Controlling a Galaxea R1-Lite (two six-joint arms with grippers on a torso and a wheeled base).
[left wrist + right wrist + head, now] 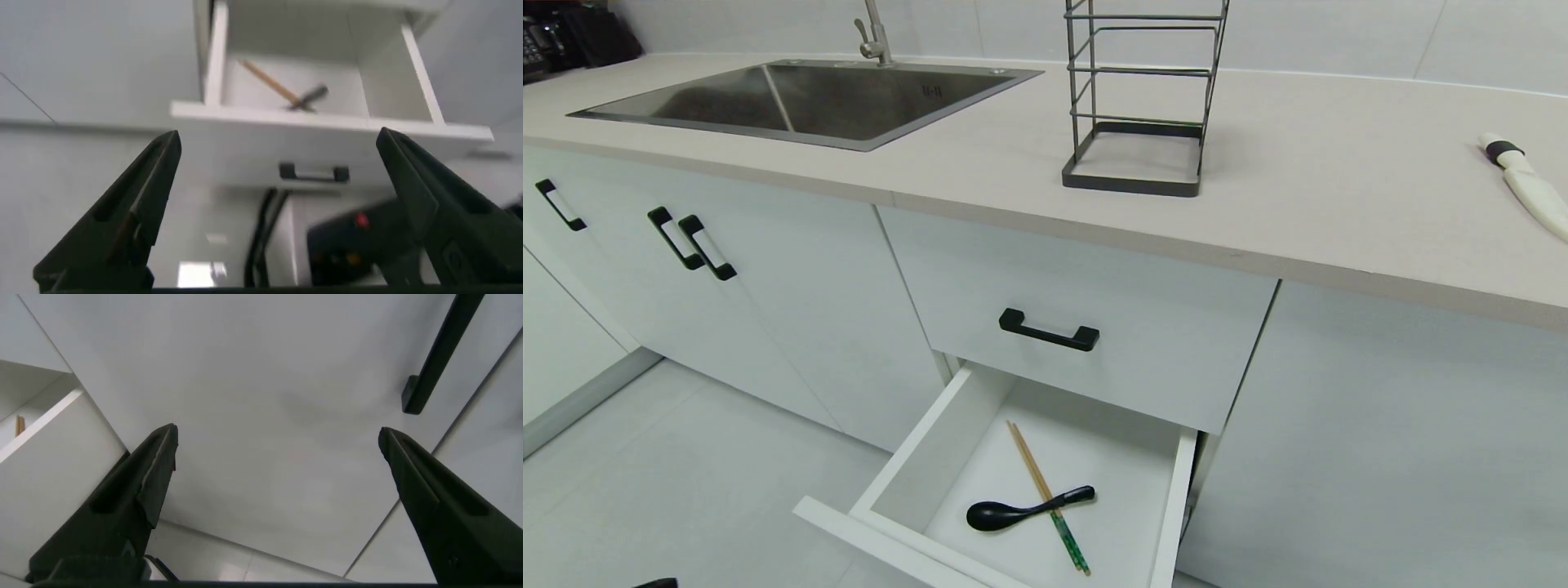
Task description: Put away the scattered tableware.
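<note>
The pale wooden chopsticks with green patterned tips (1025,453) and the glossy black soup spoon (992,516) lie crossed inside the pulled-out white lower drawer (894,474), the spoon's handle resting over the sticks. A cream-handled utensil with a black band (1531,192), possibly a sheathed knife, lies on the beige stone countertop (1298,180), well apart from the drawer.

The left gripper (277,135) faces the drawer front with its jaws spread wide and nothing between them. The right gripper (276,431), equally spread and empty, faces a plain white cabinet panel.

A brisk push on the drawer could send the loose spoon and sticks sliding. Reaching for the cream utensil risks knocking it, since it lies at the far right of the counter.

On the countertop are a stainless steel sink (809,98) and an empty dark wire rack (1139,106). White cabinets with black handles stand below, over a pale grey tiled floor (686,474).
</note>
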